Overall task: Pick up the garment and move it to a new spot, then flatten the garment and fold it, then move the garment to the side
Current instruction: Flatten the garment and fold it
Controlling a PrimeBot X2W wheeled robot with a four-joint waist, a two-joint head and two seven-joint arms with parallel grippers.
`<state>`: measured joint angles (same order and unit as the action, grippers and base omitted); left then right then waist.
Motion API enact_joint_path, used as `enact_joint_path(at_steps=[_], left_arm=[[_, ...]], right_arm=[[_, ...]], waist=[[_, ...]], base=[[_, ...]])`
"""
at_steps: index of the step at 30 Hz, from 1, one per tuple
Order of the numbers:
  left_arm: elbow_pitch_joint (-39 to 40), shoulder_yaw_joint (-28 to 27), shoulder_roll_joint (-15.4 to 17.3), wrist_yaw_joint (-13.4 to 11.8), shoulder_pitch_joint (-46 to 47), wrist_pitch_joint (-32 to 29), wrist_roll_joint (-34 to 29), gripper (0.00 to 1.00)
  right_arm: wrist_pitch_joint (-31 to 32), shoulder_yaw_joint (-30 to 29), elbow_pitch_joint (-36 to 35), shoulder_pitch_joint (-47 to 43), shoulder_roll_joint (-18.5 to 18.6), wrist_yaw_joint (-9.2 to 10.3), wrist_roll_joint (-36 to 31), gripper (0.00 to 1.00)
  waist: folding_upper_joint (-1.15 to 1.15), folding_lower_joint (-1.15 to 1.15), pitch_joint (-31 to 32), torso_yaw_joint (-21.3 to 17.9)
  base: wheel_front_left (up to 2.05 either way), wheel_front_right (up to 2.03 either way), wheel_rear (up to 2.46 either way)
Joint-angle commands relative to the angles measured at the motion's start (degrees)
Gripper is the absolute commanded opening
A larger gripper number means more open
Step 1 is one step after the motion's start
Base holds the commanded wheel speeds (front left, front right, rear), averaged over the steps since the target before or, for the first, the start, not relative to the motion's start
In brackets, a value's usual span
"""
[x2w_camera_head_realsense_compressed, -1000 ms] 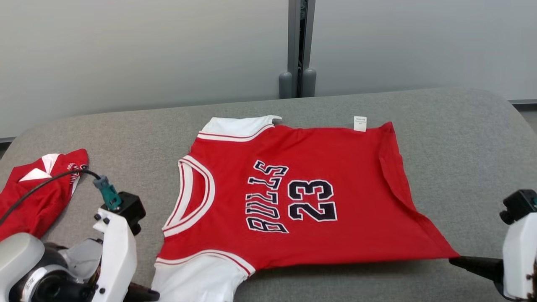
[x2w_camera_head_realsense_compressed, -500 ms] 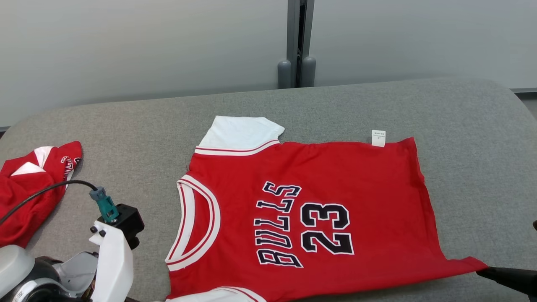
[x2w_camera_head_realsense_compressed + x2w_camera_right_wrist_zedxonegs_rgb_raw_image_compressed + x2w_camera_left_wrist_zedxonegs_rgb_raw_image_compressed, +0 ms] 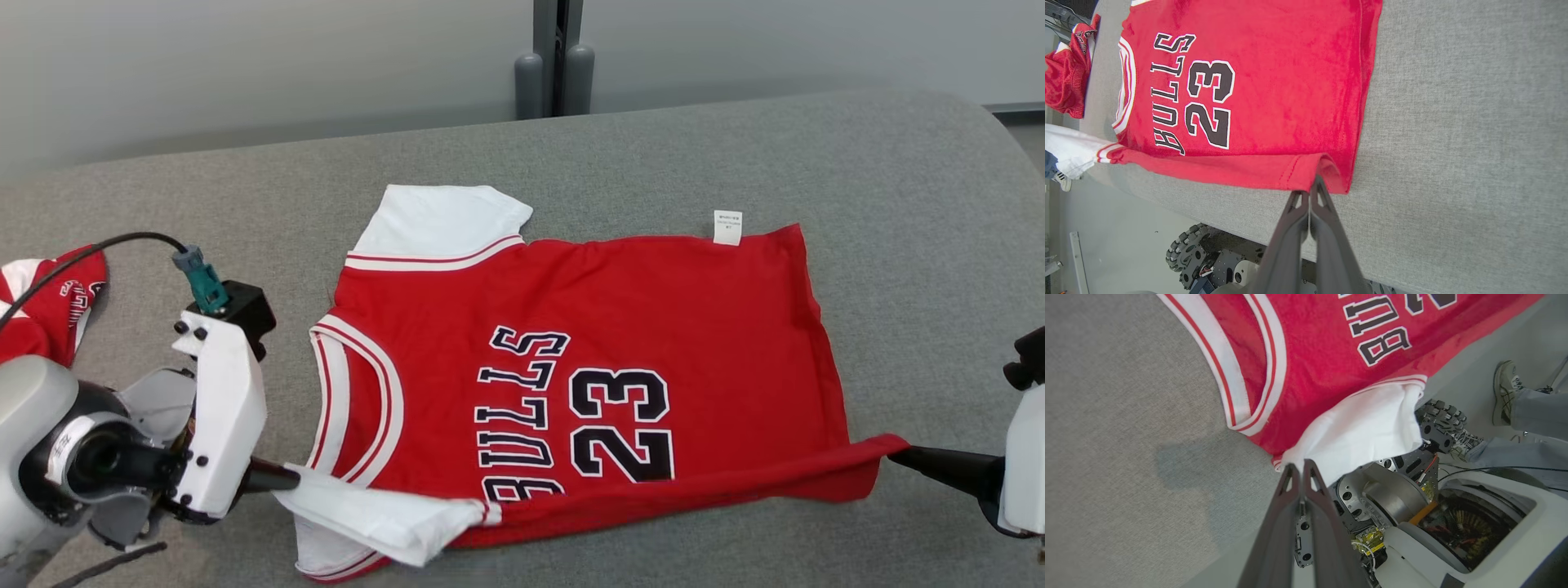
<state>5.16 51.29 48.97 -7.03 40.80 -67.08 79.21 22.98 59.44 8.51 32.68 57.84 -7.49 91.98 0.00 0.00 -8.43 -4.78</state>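
The garment (image 3: 653,327) is a red jersey with white sleeves and "BULLS 23" on it, spread on the grey table (image 3: 914,204). My left gripper (image 3: 287,477) is shut on the near white sleeve (image 3: 375,514), which is lifted and curled over. In the left wrist view the left gripper (image 3: 1300,468) pinches that white sleeve (image 3: 1363,433). My right gripper (image 3: 895,456) is shut on the near hem corner of the garment. The right wrist view shows the right gripper (image 3: 1312,184) closed on the red hem corner (image 3: 1327,171). The garment's near edge is raised off the table between the two grips.
Another red and white piece of clothing (image 3: 49,302) lies at the table's far left. A grey partition post (image 3: 555,57) stands behind the table. A person's feet (image 3: 1504,386) and my wheeled base (image 3: 1437,424) are beside the table's near edge.
The head camera has shifted. Both grippers have raised the jersey's near edge, and it now curls over toward the lettering, where it was stretched flatter before.
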Motion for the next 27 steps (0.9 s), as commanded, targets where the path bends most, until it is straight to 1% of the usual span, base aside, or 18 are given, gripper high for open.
enact_joint_path(at_steps=[1,4,9,16,19,20,21,22,23,27], left_arm=[[-1.2,0.1,-0.1,0.4,1.2,-0.3,-0.6,0.0],[-4.5,0.5,-0.7,1.1,3.1,-0.8,-2.3,0.0],[-7.7,-0.1,-1.7,2.3,4.5,-0.5,-2.5,0.0],[-11.4,0.1,-4.8,3.0,6.2,0.7,-3.4,0.0],[-13.4,-0.1,-6.1,3.7,7.0,2.3,-3.9,0.0],[-14.1,-0.3,-6.5,4.1,7.2,3.2,-4.4,0.07],[-14.7,-0.2,-6.9,4.5,7.2,3.8,-4.8,0.37],[-15.3,-0.1,-7.3,4.8,7.2,4.2,-5.1,1.0],[-16.0,0.0,-7.6,5.1,7.2,4.6,-5.2,1.0],[-18.0,0.0,-8.6,5.8,7.0,6.2,-5.8,1.0]], right_arm=[[0.0,-0.1,0.8,0.6,-0.3,-0.01,0.2,0.0],[-0.2,0.3,2.8,1.9,-1.7,-0.01,-0.2,0.0],[-0.8,0.5,4.4,3.5,-4.2,-0.01,-0.2,0.0],[-1.3,1.1,7.2,6.3,-8.1,-0.01,-1.4,0.0],[-1.4,1.3,8.5,7.3,-9.9,-0.01,-1.8,0.0],[-1.5,1.3,8.9,7.6,-10.3,-0.01,-1.9,0.0],[-2.0,1.2,9.4,7.8,-10.6,-0.01,-2.3,0.16],[-2.3,1.1,9.9,8.0,-11.1,-0.01,-2.4,0.64],[-2.5,1.1,10.2,8.0,-11.5,-0.01,-2.6,1.0],[-3.8,0.6,11.4,7.8,-12.1,-0.01,-3.1,1.0]], waist=[[0.0,0.0,-0.6,-0.6],[0.0,0.0,-1.3,-1.3],[0.0,0.0,-2.4,-2.3],[0.0,0.0,-4.6,-3.1],[0.0,0.0,-5.3,-3.3],[0.0,0.0,-5.4,-3.3],[0.0,0.0,-5.5,-3.4],[0.0,0.0,-5.5,-3.4],[0.0,0.0,-5.5,-3.4],[0.0,0.0,-4.6,-3.1]], base=[[0.0,0.0,0.0],[0.0,0.0,0.0],[0.0,0.0,0.0],[0.0,0.0,0.0],[0.0,0.0,0.0],[0.0,0.0,0.0],[0.0,0.0,0.0],[0.0,0.0,0.0],[0.0,0.0,0.0],[0.0,0.0,0.0]])
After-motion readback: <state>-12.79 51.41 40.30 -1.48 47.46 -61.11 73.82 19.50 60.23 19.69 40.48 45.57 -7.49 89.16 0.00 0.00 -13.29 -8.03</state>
